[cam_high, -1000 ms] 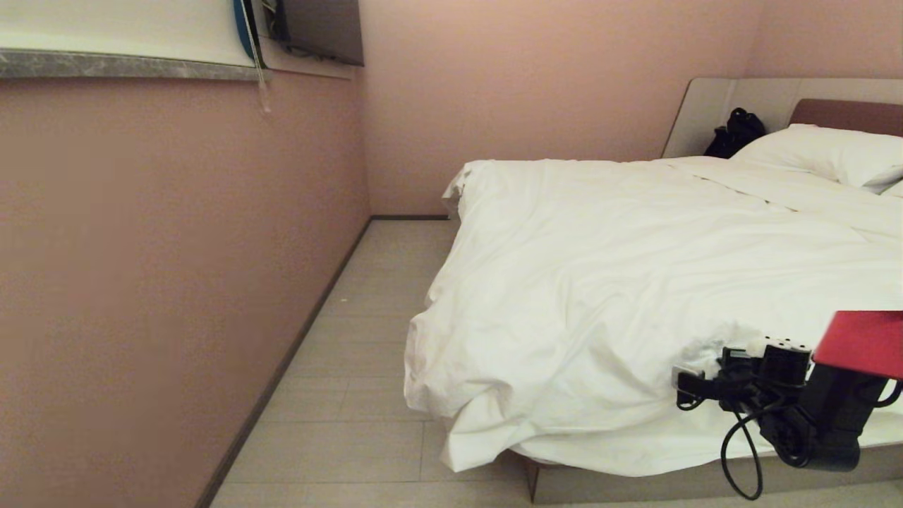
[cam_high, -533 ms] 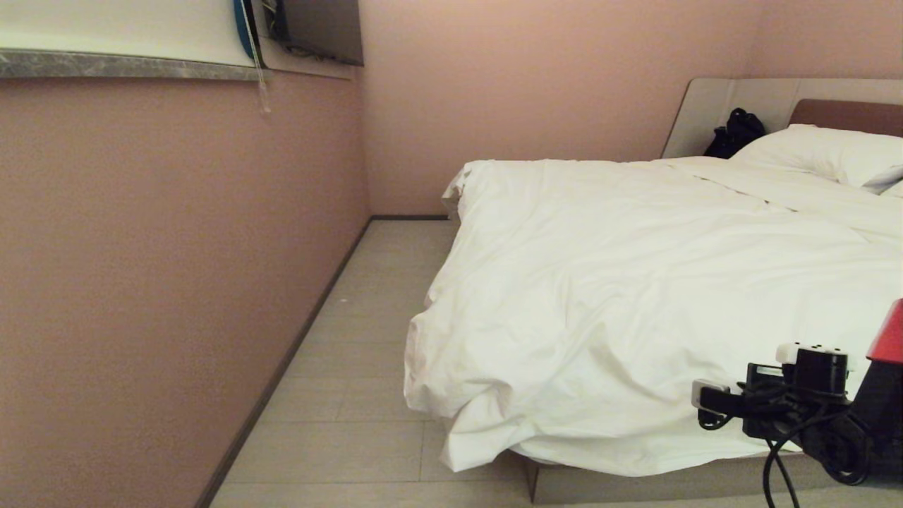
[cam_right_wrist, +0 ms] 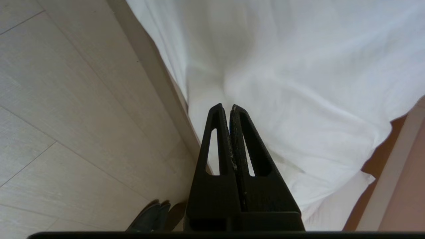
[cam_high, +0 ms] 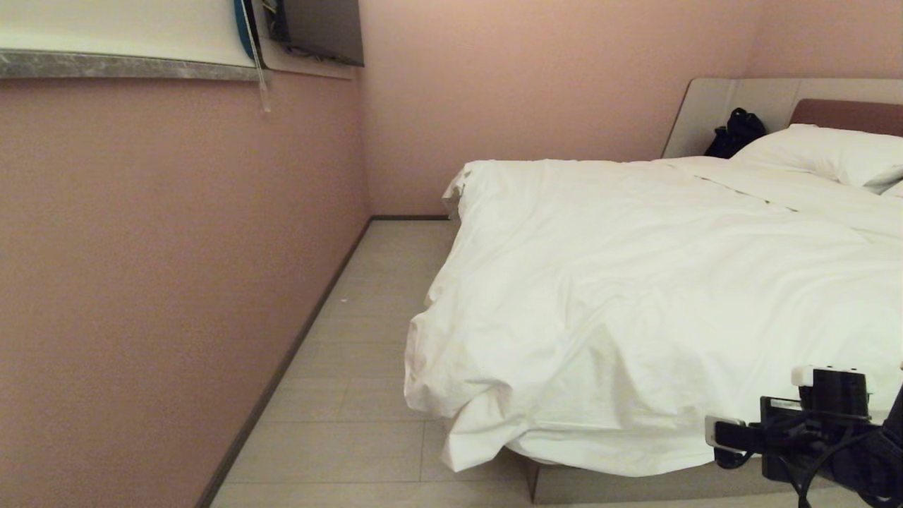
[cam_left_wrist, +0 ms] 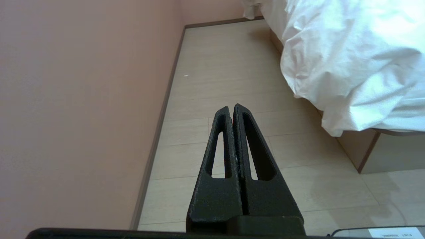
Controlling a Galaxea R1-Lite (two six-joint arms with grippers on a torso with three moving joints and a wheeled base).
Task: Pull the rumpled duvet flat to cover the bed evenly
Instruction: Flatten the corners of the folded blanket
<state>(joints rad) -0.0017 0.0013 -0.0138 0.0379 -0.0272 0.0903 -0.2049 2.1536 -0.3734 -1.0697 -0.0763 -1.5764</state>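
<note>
**Q:** Bedroom scene — where does the bedding lie, and which way does it run?

**A:** The bed (cam_high: pixel 621 485) fills the right half of the head view. Its long axis runs from the foot end, on the left, across to the right toward the headboard (cam_high: pixel 846 113). The duvet (cam_high: pixel 635 282) is spread along that same line. It covers the mattress from the foot up toward a white pillow (cam_high: pixel 825 152). Its near-left corner hangs in a rumpled bunch over the foot corner, above the pale floor (cam_high: pixel 367 367). Creases cross the top surface. A pink wall (cam_high: pixel 176 282) stands along the left, with a strip of floor between it and the bed.

**Q:** What are the robot's claws doing?

**A:** The right gripper (cam_right_wrist: pixel 229 107) has its two black fingers pressed together with nothing between them. In its wrist view it points at the duvet's overhanging edge along the near side of the bed. The right arm shows only at the lower right edge of the head view. The left gripper (cam_left_wrist: pixel 231 107) is also closed and empty, aimed at bare floor beside the wall, well apart from the duvet.

**Q:** Anything else on the bed?

**A:** A black bag (cam_high: pixel 735 132) sits by the headboard panel.
</note>
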